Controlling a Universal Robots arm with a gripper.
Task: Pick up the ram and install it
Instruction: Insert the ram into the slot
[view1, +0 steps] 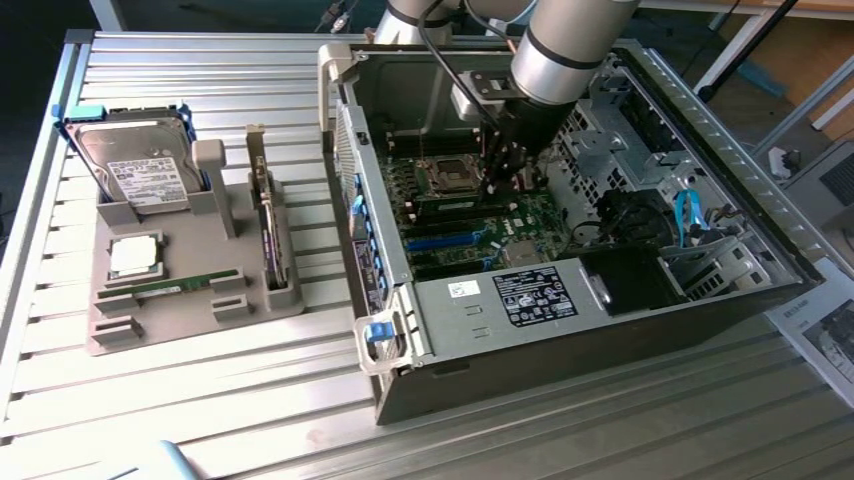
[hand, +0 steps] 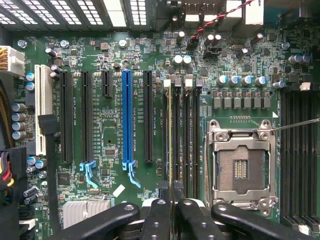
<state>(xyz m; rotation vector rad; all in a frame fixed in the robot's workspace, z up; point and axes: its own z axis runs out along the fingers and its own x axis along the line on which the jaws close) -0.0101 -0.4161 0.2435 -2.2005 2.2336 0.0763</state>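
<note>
Install step: ram (hand: 170, 130) lined up on DIMM slot (hand: 166, 90).
Gripper (hand: 171, 194) pinched nearly shut on it; seating likely needs square, even push.

Arm (view1: 561, 50): fat silver-grey tube links, black band round the joint, then a black wrist section with a small grey box mount (view1: 483, 86) bolted on and a thin black cable (view1: 434, 55) routed alongside. Hand (view1: 505, 178) is dark all over in the exterior view, long slim fingers with a hint of red on them. In the wrist view the hand (hand: 171, 186) is four glossy black linkage bars (hand: 105, 217) with rounded edges, pale inserts between the inner pair, and narrow black fingertips (hand: 164, 186).
</note>
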